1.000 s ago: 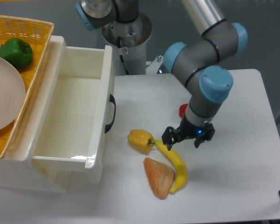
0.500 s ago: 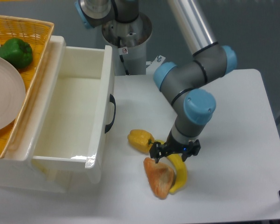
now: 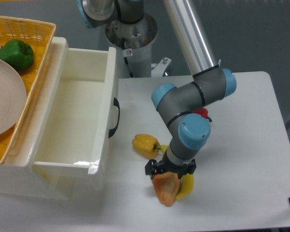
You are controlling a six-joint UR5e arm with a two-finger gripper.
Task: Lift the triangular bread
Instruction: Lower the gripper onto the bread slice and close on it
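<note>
End effector (image 3: 170,170) over triangular bread (image 3: 165,189) (beside banana (image 3: 185,187)) — open

The arm (image 3: 183,104) comes down from the top of the view as a long silver tube, bends at a grey elbow with blue caps, and folds back on itself toward the front of the table. Its wrist points straight down, with the gripper (image 3: 170,170) low at its end. The two black fingers stand apart, one on each side.
</note>
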